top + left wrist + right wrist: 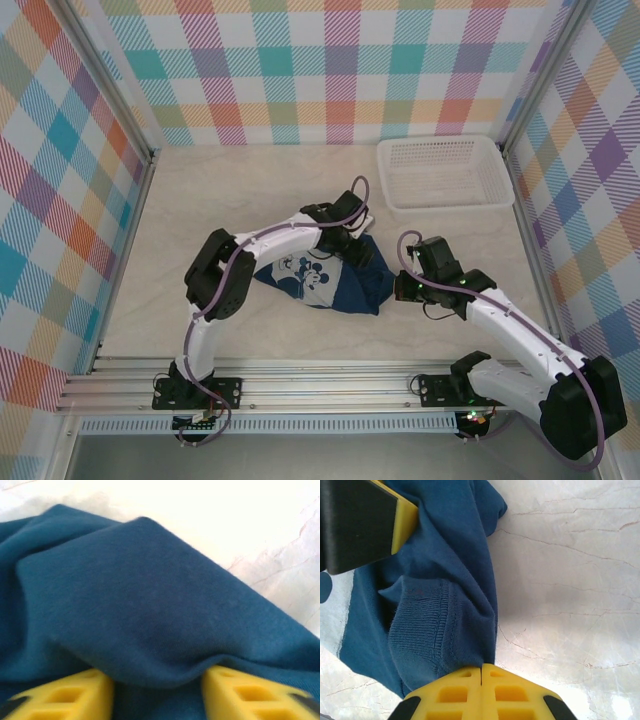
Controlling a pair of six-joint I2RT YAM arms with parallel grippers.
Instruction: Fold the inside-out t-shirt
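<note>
The dark navy cloth t-shirt [357, 287] lies bunched at the middle of the pale marbled desk [250, 190], long axis running left to right, white panel with blue cartoon mice facing up; my left end effector [157, 692] is spread, a fold between its fingers; my right end effector [481, 666], pressed together, pinches the shirt's right edge.

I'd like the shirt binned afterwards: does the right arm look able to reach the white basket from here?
Probably yes: the basket stands far right, bare table between it and the right gripper, which is pinching the shirt.
</note>
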